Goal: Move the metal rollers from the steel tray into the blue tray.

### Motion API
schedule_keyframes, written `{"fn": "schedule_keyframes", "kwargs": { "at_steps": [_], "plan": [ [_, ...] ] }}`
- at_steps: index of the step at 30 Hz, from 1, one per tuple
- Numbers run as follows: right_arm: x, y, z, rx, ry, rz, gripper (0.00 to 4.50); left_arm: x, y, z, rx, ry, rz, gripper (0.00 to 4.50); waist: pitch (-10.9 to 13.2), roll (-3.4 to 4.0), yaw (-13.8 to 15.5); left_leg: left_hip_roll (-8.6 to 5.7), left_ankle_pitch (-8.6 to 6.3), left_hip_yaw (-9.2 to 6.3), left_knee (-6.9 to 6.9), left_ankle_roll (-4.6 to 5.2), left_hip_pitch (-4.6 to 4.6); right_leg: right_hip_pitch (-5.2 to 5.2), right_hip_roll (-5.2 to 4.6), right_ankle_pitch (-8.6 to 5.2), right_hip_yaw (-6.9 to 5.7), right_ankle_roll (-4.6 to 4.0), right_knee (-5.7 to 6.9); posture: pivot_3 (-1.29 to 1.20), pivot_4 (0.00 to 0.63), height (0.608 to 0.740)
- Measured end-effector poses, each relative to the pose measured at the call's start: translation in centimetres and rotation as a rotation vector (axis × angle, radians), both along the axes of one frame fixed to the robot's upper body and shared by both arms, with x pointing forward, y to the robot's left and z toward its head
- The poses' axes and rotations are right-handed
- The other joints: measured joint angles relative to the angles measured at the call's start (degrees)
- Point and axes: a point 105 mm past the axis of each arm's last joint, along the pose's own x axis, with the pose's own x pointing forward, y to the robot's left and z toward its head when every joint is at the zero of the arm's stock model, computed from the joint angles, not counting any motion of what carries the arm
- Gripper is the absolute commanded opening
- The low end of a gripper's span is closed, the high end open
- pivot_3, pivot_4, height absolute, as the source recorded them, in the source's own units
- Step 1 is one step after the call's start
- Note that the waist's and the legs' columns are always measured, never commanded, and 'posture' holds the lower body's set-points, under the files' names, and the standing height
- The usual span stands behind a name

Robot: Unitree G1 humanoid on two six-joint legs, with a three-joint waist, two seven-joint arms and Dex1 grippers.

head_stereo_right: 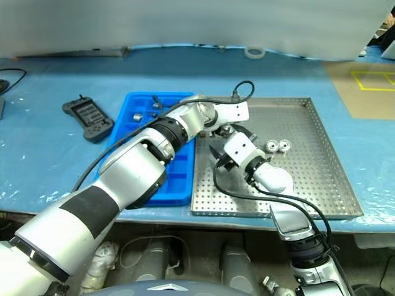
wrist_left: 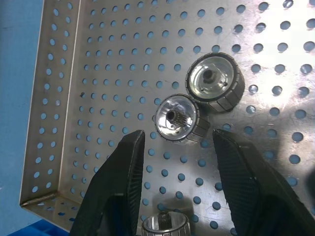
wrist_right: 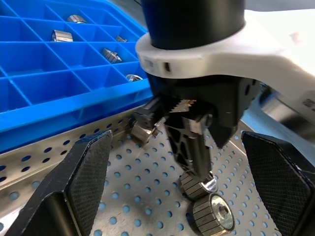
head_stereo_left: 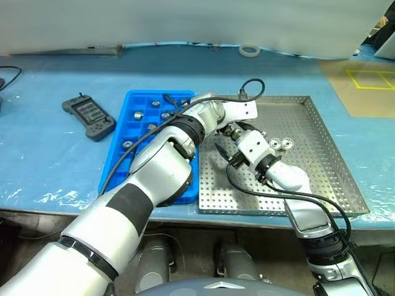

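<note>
I take the steel tray (head_stereo_left: 321,163) as my landmark; it lies flat on the blue-covered table (head_stereo_left: 43,154), and the blue tray (head_stereo_left: 117,163) sits just beside its long edge, on my left.

My left gripper (wrist_left: 177,162) hangs over the steel tray's left part, angled down at the perforated floor. Its two black fingers (wrist_left: 120,182) stand partly apart with nothing between them. In the left wrist view two metal rollers (wrist_left: 178,119) lie touching each other on the tray floor just past the fingertips, both on their flat ends with the dark central hole facing the camera. A third roller (wrist_left: 166,224) sits lower on the floor, between the fingers near their base; I cannot tell if it touches either one.

My right gripper (wrist_right: 172,187) is also over the steel tray, close beside the left one and pointing roughly level toward the blue tray. Its fingers (wrist_right: 81,182) are spread wide and hold nothing. In the right wrist view the left gripper's fingers come down right next to the pair of rollers, and another roller (wrist_right: 142,130) lies on the floor near the rim that borders the blue tray.

Several rollers (wrist_right: 62,35) already rest in separate compartments of the blue tray, toward its far end from the steel tray's near edge.

A dark handheld controller (head_stereo_left: 89,117) lies on the table beyond the blue tray, well apart from the steel tray. A white tape ring (head_stereo_left: 249,50) lies past the steel tray's far rim.
</note>
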Motion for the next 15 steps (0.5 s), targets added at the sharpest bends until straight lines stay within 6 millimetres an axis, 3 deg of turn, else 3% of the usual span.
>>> {"fn": "schedule_keyframes", "kwargs": {
  "at_steps": [9,15],
  "plan": [
    [-0.2,0.0,-0.1,0.001,0.013,-0.019,4.47,1.1,1.9,-0.7,-0.014,-0.01,0.122,2.28,0.0,0.0,-0.76,-0.01,0.0,-0.01,0.0,0.0,-0.05,-0.01,0.0,0.0,-0.01,0.0,-0.05,-0.28,0.15,0.74],
    [-0.2,0.0,-0.2,-0.001,0.015,-0.015,4.47,2.0,4.3,-0.2,0.05,-0.035,0.132,2.28,0.0,-0.01,-0.74,-0.01,-0.02,-0.02,-0.02,0.02,-0.09,-0.05,0.0,0.0,-0.02,0.0,-0.08,-0.23,0.15,0.74]
  ]
}}
